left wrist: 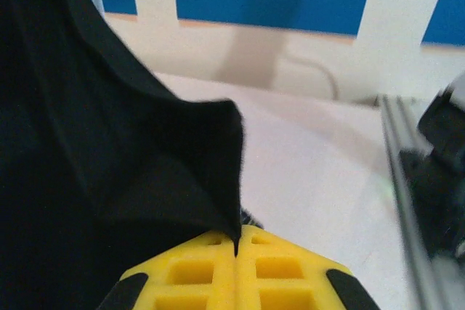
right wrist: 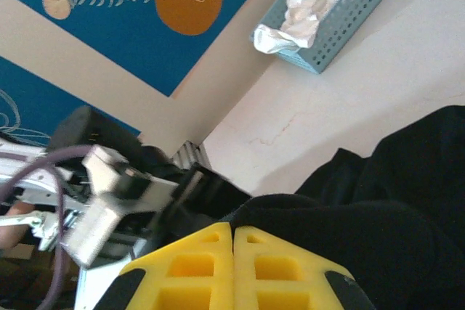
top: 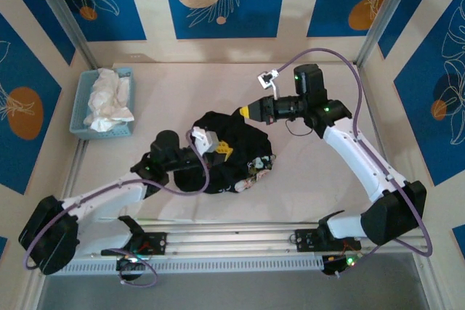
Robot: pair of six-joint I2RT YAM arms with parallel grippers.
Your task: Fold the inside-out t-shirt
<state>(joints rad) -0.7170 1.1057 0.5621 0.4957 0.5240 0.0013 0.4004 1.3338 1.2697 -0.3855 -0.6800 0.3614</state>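
The inside-out t-shirt (top: 232, 147) is a crumpled black heap in the middle of the table. My left gripper (top: 220, 150) is raised over the heap's middle. In the left wrist view its yellow fingers (left wrist: 196, 274) are pressed together, shut on a pointed fold of the black cloth (left wrist: 145, 165) that rises from their tips. My right gripper (top: 248, 112) is at the heap's upper edge. Its yellow fingers (right wrist: 283, 266) are shut too, with a rolled edge of the t-shirt (right wrist: 349, 215) sitting right at their tips.
A blue basket (top: 80, 107) holding a white cloth garment (top: 109, 98) stands at the far left; the basket (right wrist: 363, 12) also appears in the right wrist view. The left arm's wrist and cable (right wrist: 109, 194) lie close beyond the right fingers. A metal rail (left wrist: 407, 201) runs along the table's near edge.
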